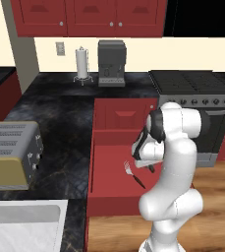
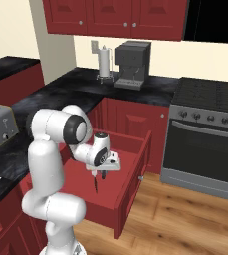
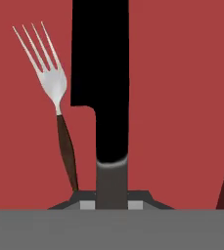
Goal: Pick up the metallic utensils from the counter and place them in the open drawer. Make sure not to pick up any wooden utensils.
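Note:
My gripper [image 3: 111, 195] is shut on the grey handle of the black knife [image 3: 101, 73], whose blade is about level above the red floor of the open drawer [image 3: 182, 97]. The silver fork [image 3: 52, 80] with a brown handle lies flat on the drawer floor just left of the blade. From the base, the gripper [image 1: 150, 169] hangs low inside the open drawer [image 1: 106, 199], with the fork [image 1: 129, 170] beside it. The right base view has the gripper [image 2: 103, 174] over the drawer [image 2: 130, 189]. The black counter [image 1: 65, 118] lies to the left. The wooden utensils are out of view.
A toaster [image 1: 11, 152] and a sink [image 1: 25, 226] sit on the counter's near left. A coffee machine [image 1: 111, 63] and a paper towel holder [image 1: 82, 64] stand at the back wall. The stove [image 1: 197, 83] is to the right of the drawer.

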